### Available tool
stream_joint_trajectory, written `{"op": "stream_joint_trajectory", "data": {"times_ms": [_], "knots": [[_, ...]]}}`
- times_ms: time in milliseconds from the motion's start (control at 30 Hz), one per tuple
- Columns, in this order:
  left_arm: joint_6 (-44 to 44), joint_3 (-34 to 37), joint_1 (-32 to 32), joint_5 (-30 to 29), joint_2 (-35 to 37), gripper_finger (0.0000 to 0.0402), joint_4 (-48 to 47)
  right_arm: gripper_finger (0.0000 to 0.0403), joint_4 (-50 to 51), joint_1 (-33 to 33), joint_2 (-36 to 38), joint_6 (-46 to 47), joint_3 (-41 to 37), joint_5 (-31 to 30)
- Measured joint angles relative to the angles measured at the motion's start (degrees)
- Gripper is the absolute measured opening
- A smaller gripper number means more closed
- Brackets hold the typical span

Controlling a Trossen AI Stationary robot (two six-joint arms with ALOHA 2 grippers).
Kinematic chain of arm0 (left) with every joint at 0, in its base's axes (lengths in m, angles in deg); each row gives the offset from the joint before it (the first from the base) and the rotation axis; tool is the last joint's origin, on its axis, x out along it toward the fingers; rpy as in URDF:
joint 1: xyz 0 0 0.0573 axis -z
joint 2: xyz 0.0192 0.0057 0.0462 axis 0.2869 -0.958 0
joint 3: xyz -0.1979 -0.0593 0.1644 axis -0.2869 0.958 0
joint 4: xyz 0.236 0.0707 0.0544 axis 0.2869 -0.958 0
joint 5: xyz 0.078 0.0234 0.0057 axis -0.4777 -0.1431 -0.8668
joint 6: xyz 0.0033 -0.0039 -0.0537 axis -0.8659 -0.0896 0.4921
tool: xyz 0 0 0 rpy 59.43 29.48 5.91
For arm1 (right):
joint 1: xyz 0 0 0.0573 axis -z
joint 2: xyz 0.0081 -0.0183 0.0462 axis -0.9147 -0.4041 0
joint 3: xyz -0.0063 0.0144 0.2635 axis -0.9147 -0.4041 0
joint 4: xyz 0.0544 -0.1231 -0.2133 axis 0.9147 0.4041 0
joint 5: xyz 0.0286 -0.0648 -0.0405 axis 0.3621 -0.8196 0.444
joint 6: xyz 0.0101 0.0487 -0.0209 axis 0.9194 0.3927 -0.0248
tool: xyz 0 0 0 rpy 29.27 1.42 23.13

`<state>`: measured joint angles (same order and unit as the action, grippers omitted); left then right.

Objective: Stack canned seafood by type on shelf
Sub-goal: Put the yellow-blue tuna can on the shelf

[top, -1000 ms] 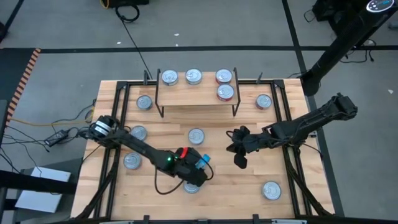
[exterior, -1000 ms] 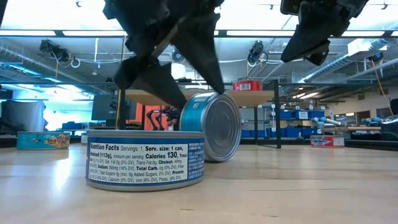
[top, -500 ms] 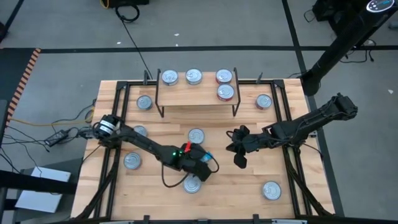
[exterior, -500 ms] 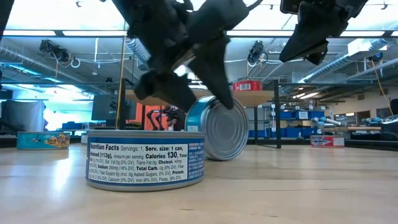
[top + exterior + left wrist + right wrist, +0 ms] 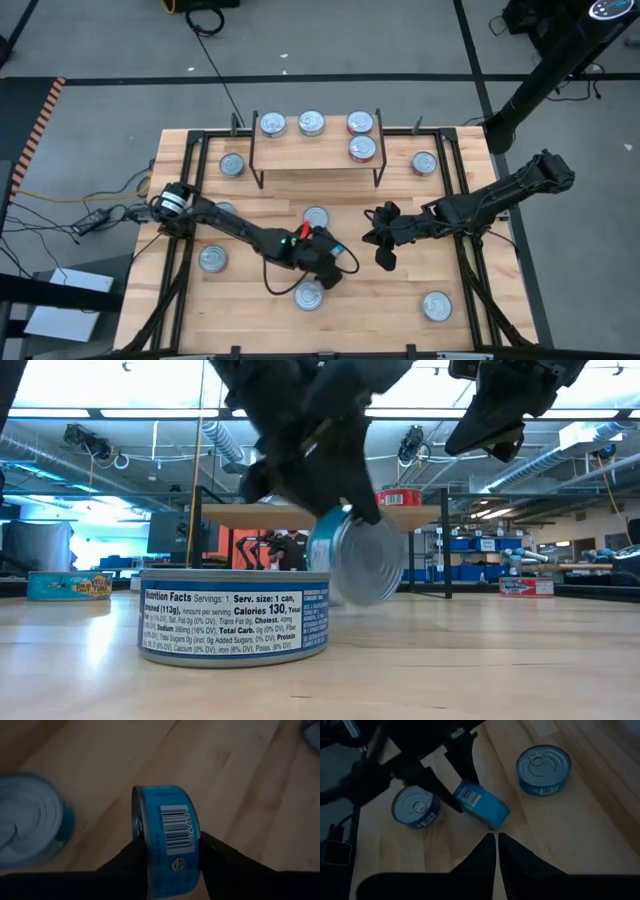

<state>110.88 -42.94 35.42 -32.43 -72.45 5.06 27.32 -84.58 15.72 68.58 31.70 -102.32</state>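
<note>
Shelf (image 5: 315, 150) sits well ahead of my left gripper (image 5: 325, 258) at the table's (image 5: 440, 210) far edge, four tins on its top board, a red-labelled tin (image 5: 398, 497) among them. My right gripper (image 5: 381, 240) hangs off to the side of the left one above the wood, its fingers (image 5: 487, 851) pressed together on nothing. I have the left fingers (image 5: 220, 855) clamped across a teal tin (image 5: 167, 845) turned on its edge and lifted clear of the table. On the near side of that grip a blue-labelled tin (image 5: 233, 616) stands upright, and another tin (image 5: 316, 217) lies just beyond.
</note>
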Motion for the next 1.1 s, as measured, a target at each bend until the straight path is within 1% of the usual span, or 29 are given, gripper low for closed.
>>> {"op": "stream_joint_trajectory", "data": {"times_ms": [67, 167, 233, 367, 467, 533, 600, 667, 800, 967, 1100], "knots": [[-2.55, -2.92, -0.02, -0.15, 0.11, 0.0139, -3.32, 0.0032, -0.19, 0.0, 0.0, -0.22, 0.0, 0.0], [-7.17, -9.6, -0.35, -2.73, 0.15, 0.0139, -12.4, 0.0032, -0.32, 0.0, 0.0, -0.29, 0.0, -0.28], [-10.1, -14.77, -0.88, -6.05, 0.19, 0.0139, -20.15, 0.0032, -0.6, 0.0, 0.0, -0.35, 0.0, -0.59], [-13.93, -25.0, -3.61, -14.82, 0.33, 0.0139, -35.91, 0.0032, -0.77, 0.0, 0.0, -0.22, 0.0, -1.66], [-18.23, -30.47, -7.43, -19.81, 0.46, 0.0139, -43.36, 0.0032, -0.78, -0.01, 0.0, 0.64, 0.0, -2.62], [-23.17, -32.83, -10.75, -20.93, 0.46, 0.0139, -45.03, 0.0032, -0.78, -0.09, 0.0, 1.59, 0.0, -3.06], [-28.79, -33.82, -14.2, -20.98, 0.46, 0.0139, -44.55, 0.0032, -0.93, -0.28, 0.0, 2.24, 0.0, -3.6], [-33.97, -33.84, -17.42, -20.98, 0.46, 0.0139, -43.7, 0.0032, -1.02, -0.58, 0.0, 3.3, 0.0, -4.51], [-41.5, -33.82, -22.83, -20.24, 0.32, 0.0139, -43.19, 0.0032, -1.27, -1.16, 0.0, 4.69, -0.02, -6.28], [-48.93, -33.71, -26.2, -16.82, -0.73, 0.0139, -42.18, 0.0032, -1.43, -1.31, 0.0, 5.05, -0.02, -7.66], [-50.96, -33.55, -27.45, -16.2, -2.26, 0.0139, -42.27, 0.0032, -1.88, -0.94, 0.0, 4.82, -0.04, -7.67]]}}
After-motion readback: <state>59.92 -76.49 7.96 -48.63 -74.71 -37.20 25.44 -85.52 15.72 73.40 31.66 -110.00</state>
